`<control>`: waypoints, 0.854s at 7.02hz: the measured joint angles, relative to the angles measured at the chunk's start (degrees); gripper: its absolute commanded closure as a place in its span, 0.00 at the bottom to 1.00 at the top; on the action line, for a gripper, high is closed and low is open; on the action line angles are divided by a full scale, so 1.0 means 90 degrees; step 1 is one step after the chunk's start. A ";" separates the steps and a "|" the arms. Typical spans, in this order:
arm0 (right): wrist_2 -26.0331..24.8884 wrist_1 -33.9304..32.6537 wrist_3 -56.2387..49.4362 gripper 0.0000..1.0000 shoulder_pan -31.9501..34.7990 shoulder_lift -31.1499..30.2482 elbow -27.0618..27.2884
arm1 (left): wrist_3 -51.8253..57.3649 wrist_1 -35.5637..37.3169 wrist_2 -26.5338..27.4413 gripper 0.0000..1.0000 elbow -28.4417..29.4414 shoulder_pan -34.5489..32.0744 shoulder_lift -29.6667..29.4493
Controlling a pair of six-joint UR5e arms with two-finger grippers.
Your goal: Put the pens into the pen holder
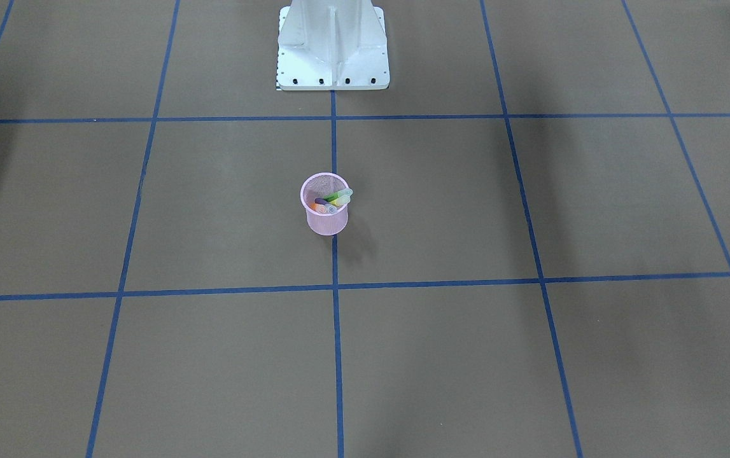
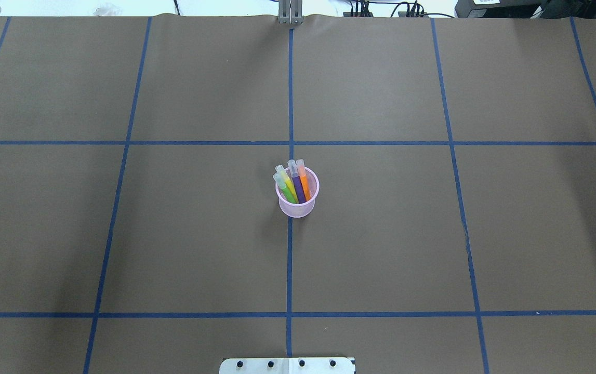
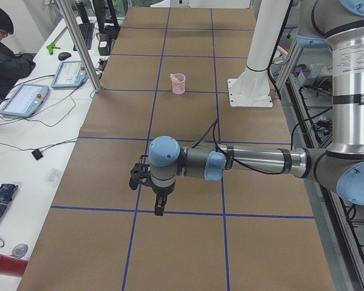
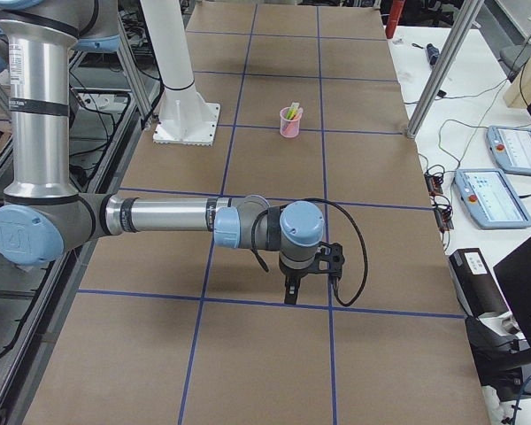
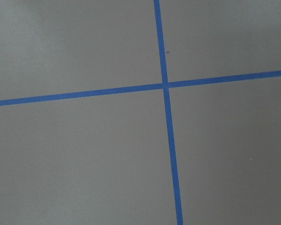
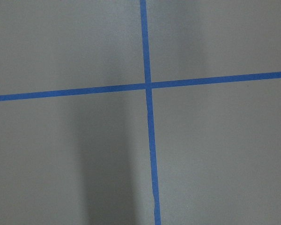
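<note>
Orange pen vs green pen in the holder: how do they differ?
Colour: the orange pen has an orange barrel, the green pen a bright green one.
Place: the orange pen sits at the right side of the holder, the green pen at its left side.
Lean: in the overhead view the green pen slants further left than the orange pen.
Shared: both stand in the holder, clear caps up, poking past the rim.

Nothing legible; the printed sticker point(image 3: 352, 61) on the left arm point(image 3: 261, 161) is too small to read
</note>
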 measured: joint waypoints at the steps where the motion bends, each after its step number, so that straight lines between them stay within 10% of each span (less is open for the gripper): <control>1: -0.0088 -0.0103 0.0000 0.01 -0.0039 0.0003 0.0003 | -0.0001 0.0000 0.0002 0.00 -0.0008 0.0002 0.0000; 6: -0.0314 -0.0104 -0.0051 0.01 -0.0100 -0.0016 0.0003 | 0.0011 0.0000 -0.0006 0.00 -0.0021 -0.0003 0.0000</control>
